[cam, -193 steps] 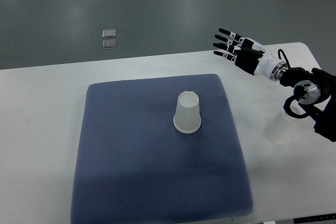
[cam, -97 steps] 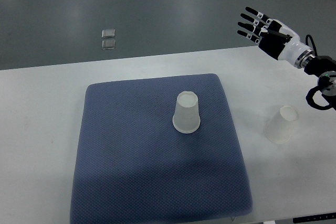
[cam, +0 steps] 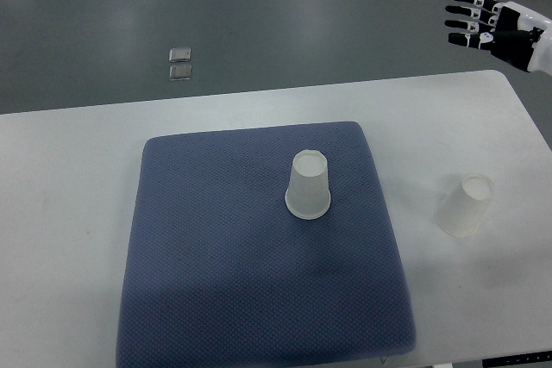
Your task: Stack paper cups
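Observation:
One translucent white paper cup (cam: 308, 184) stands upside down near the middle of the blue-grey mat (cam: 224, 265). A second cup (cam: 464, 205) of the same kind stands upside down on the bare white table (cam: 60, 213), right of the mat. My right hand (cam: 483, 21) is at the upper right corner, high above the table's far edge, fingers spread and holding nothing. It is well away from both cups. The left arm does not show.
Two small clear squares (cam: 179, 64) lie on the grey floor beyond the table's far edge. The table's rounded right corner (cam: 509, 84) sits just below the hand.
My right hand has drawn back up and to the right, from above the table near the right-hand cup to the picture's corner. Its forearm no longer covers that cup. Both cups stayed put.

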Robot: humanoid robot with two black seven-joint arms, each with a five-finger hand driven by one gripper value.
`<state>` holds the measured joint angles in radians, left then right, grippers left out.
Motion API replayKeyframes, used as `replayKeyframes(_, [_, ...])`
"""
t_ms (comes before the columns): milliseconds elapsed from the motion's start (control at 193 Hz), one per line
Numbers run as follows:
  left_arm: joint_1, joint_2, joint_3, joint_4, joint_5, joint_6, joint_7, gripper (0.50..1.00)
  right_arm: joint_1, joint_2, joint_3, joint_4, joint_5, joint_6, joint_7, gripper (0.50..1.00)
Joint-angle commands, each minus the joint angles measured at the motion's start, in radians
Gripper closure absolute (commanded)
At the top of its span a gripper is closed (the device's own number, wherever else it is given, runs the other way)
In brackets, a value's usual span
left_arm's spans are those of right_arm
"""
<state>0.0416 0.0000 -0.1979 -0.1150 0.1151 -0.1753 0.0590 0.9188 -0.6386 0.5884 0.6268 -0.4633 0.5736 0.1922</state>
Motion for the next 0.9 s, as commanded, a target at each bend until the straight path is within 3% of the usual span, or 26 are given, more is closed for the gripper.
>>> replayKeyframes(0, [0.0, 0.0, 0.0, 0.0, 0.0, 0.0, 0.001, 0.5, 0.012, -0.019, 0.001, 0.037, -0.182, 0.0, 0.006, 0.576])
replayKeyframes(155, [0.0, 0.0, 0.0, 0.0, 0.0, 0.0, -0.001, 0.5, 0.022, -0.092, -0.001, 0.126, -0.382, 0.015, 0.012, 0.576])
replayKeyframes(445, [0.0, 0.0, 0.0, 0.0, 0.0, 0.0, -0.001, 0.5, 0.018, -0.234, -0.045, 0.34, -0.646, 0.008, 0.098, 0.576])
replayKeyframes(896, [0.0, 0.0, 0.0, 0.0, 0.0, 0.0, -0.001, 0.5, 0.014, -0.316, -0.099, 0.375, -0.693, -0.017, 0.179, 0.576])
